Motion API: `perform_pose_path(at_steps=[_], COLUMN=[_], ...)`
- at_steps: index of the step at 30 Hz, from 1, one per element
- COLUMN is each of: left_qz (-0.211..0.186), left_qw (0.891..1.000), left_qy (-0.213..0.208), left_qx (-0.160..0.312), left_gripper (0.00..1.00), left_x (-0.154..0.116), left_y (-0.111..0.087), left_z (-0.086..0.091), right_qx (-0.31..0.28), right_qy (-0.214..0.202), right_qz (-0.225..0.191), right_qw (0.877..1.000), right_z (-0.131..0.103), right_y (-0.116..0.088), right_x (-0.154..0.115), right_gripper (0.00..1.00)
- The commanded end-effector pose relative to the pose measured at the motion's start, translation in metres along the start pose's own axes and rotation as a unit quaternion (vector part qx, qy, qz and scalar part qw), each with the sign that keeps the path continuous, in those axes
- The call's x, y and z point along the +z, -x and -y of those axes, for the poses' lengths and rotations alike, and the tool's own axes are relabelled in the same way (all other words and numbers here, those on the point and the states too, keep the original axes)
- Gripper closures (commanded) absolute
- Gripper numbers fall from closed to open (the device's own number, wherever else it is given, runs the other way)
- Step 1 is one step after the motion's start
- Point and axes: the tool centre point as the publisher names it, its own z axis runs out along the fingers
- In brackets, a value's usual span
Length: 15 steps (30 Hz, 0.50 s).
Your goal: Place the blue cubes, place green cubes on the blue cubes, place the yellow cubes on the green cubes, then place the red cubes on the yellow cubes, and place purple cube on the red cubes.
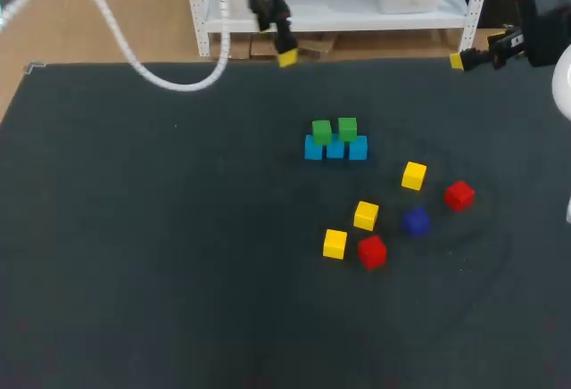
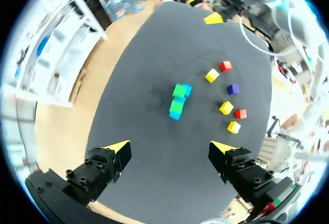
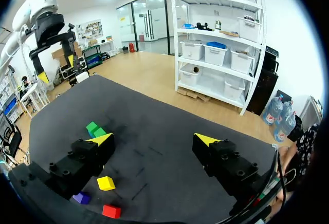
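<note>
Blue cube row (image 1: 335, 148) of three, long axis 9–3 o'clock | two green cubes (image 1: 322, 132) atop | left gripper (image 2: 171, 147), right gripper (image 3: 154, 139): wide open, empty

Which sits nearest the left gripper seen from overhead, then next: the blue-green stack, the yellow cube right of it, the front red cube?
1. Blue-green stack, table middle, closest to the left gripper.
2. Yellow cube, right of the stack.
3. Red cube, front of the cluster.

The left gripper (image 2: 171, 149) hangs at the top middle of the head view, its fingers spread wide. The right gripper (image 3: 154, 141) sits at the upper right, likewise spread wide.
</note>
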Motion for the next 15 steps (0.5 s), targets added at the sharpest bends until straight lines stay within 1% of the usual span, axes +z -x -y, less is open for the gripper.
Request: perform_pose_path(at_steps=[1, 5, 7, 9, 12, 15], left_qz=[0.207, 0.217, 0.224, 0.250, 0.274, 0.289], left_qw=[0.956, 0.942, 0.934, 0.916, 0.897, 0.880], left_qy=[0.195, 0.230, 0.249, 0.270, 0.285, 0.296], left_qx=[-0.075, -0.111, -0.125, -0.160, -0.200, -0.233], left_gripper=[0.00, 0.00, 0.00, 0.00, 0.00, 0.00], left_x=[-0.007, -0.015, -0.019, -0.024, -0.024, -0.018], left_y=[-0.081, -0.105, -0.115, -0.125, -0.139, -0.153], left_z=[0.023, 0.026, 0.031, 0.033, 0.037, 0.039], right_qx=[0.000, 0.000, 0.000, 0.000, 0.000, 0.000], right_qy=[0.003, 0.003, 0.003, 0.003, 0.003, 0.003], right_qz=[0.001, 0.001, 0.001, 0.001, 0.001, 0.001], right_qw=[1.000, 1.000, 1.000, 1.000, 1.000, 1.000], right_z=[0.001, 0.001, 0.001, 0.001, 0.001, 0.001], right_y=[0.000, 0.000, 0.000, 0.000, 0.000, 0.000], right_x=[0.000, 0.000, 0.000, 0.000, 0.000, 0.000], right_gripper=[0.00, 0.00, 0.00, 0.00, 0.00, 0.00])
